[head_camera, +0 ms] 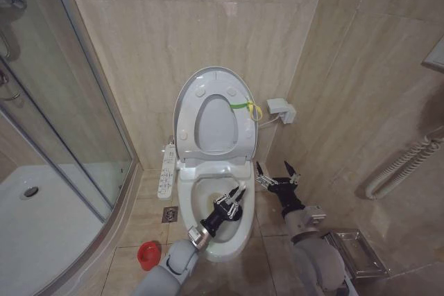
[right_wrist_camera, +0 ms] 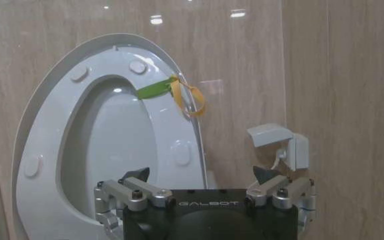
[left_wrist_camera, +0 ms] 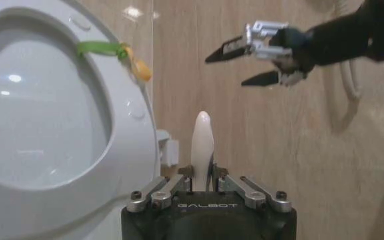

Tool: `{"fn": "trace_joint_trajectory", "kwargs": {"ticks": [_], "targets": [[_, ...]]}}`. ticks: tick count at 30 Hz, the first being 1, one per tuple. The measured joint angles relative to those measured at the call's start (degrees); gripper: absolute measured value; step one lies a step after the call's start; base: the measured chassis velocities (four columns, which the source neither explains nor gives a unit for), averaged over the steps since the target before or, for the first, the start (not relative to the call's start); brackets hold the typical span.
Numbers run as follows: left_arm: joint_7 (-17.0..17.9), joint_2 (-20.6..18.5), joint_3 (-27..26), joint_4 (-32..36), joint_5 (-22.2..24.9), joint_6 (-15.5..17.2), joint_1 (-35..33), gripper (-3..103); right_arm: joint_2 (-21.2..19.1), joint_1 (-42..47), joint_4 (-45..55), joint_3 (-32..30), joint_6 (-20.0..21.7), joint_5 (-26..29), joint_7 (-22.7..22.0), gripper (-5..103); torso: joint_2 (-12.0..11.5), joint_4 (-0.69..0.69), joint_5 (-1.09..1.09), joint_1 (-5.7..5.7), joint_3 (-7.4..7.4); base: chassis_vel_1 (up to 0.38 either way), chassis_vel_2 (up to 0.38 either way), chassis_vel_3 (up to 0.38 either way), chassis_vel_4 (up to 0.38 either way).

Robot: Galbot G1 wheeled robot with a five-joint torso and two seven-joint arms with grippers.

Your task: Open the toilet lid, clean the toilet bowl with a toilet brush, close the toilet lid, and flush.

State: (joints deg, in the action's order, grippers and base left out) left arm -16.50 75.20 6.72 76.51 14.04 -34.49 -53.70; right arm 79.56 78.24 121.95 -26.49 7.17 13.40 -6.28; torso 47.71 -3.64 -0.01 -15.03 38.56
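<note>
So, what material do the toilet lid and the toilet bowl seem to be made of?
The toilet lid, raised against the wall, looks like smooth white plastic: thin, moulded, with small round bumpers. The toilet bowl looks like glazed white ceramic, thick-rimmed and glossy; this is only a guess.

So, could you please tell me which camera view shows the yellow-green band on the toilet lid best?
The right wrist view: the yellow-green band shows whole and near, tied at the raised toilet lid's edge. The left wrist view shows the band at an angle, partly foreshortened. The head view shows it small and far off.

arms: grey shells, silver wrist rings | left claw (head_camera: 234,199), right claw (head_camera: 277,171): black, silver-linked | marking: "GALBOT", seemingly white
</note>
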Motion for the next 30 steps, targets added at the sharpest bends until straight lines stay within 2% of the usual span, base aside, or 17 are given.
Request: {"fn": "trace_joint_trajectory", "kwargs": {"ticks": [6,11,20,24,30], "targets": [[-2.30,-1.10,0.41,-3.47,4.15,-0.27,2.00,19,0.00,0.00,0.00,0.00,0.00,0.00,0.00,100,0.00,0.00,0.00,0.00,0.00,0.000,0.000,0.000,0.000],[-2.84,-0.89,1.68,-5.63,6.84,-0.29,2.74,19,0.00,0.00,0.00,0.00,0.00,0.00,0.00,100,0.00,0.00,0.00,0.00,0.00,0.000,0.000,0.000,0.000],[-4.28,-0.09,1.99,-10.70,8.01,-0.79,4.38,19,0.00,0.00,0.00,0.00,0.00,0.00,0.00,100,0.00,0.00,0.00,0.00,0.00,0.000,0.000,0.000,0.000],[-4.28,0.02,1.70,-10.96,8.22,-0.88,4.96,19,0.00,0.00,0.00,0.00,0.00,0.00,0.00,100,0.00,0.00,0.01,0.00,0.00,0.000,0.000,0.000,0.000],[-4.17,0.32,2.45,-6.94,8.27,-1.02,4.82,19,0.00,0.00,0.00,0.00,0.00,0.00,0.00,100,0.00,-0.01,0.00,0.00,0.00,0.000,0.000,0.000,0.000]]}}
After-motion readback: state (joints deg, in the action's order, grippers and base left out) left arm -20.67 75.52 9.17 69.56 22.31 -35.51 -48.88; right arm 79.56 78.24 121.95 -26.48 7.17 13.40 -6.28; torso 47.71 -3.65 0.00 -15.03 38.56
